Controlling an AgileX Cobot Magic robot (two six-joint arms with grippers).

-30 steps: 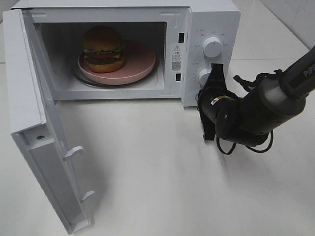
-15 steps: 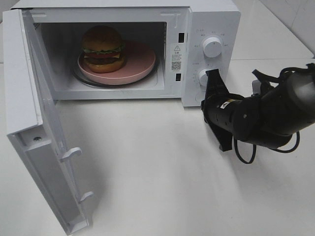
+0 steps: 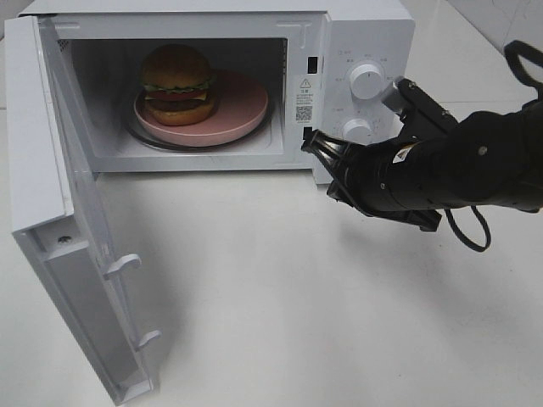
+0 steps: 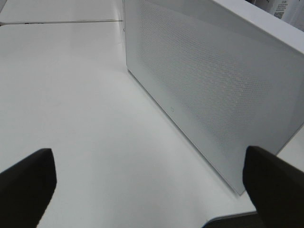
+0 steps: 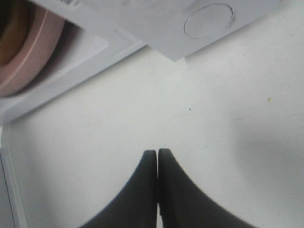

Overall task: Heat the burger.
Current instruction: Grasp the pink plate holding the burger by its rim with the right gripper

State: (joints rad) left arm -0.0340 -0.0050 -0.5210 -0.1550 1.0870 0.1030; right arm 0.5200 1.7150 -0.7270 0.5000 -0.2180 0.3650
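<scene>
- Fingers (image 5: 140, 190) of the right gripper (image 5: 157, 153): pressed flat together, nothing between them.
- Right gripper (image 3: 312, 141), exterior view: tips sit just in front of the microwave (image 3: 365, 34), at the lower right corner of its opening and beside the lower knob (image 3: 356, 130). Contact with the casing cannot be told.
- Left gripper (image 4: 147, 156): fingers (image 4: 23, 185) spread wide and empty, above the table (image 4: 71, 95), facing a white dotted panel (image 4: 213, 95). It is not seen in the exterior view.
- Burger (image 3: 176, 85): upright inside the microwave, on the left part of a round pink plate (image 3: 242, 106).
- Door (image 3: 59, 212): swung fully open to the left.
- Upper knob (image 3: 366, 80): apart from both grippers.
- Table (image 3: 271, 297): white surface in front of the microwave.
</scene>
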